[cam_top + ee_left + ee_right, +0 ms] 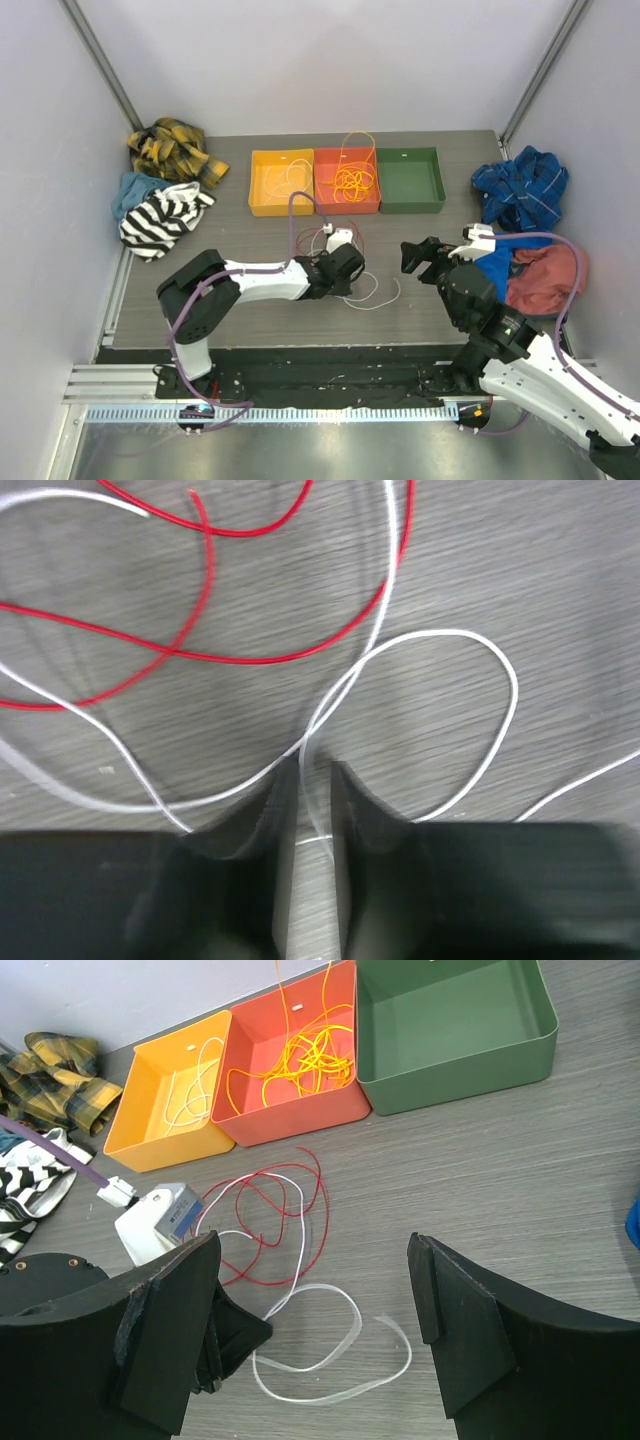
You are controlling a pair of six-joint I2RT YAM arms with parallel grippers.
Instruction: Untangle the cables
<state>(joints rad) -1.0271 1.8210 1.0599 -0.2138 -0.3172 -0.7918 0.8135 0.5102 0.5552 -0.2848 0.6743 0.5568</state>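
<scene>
A loose white cable (378, 296) and a red cable (352, 226) lie tangled on the grey table (440, 320) at its middle. My left gripper (348, 272) is low over them. In the left wrist view its jaws (313, 772) stand a narrow gap apart, with the white cable (500, 670) running between them; the red cable (210, 580) loops just beyond. My right gripper (424, 256) is wide open and empty to the right of the cables. Its wrist view (315, 1250) looks over the white loop (340, 1310) and the red loops (318, 1175).
A yellow tray (256, 190) holds a white cable, an orange-red tray (322, 160) holds yellow-orange cables (352, 181), and a green tray (410, 180) stands beside them. Clothes lie at the left (162, 215), back left (170, 148) and right (520, 185).
</scene>
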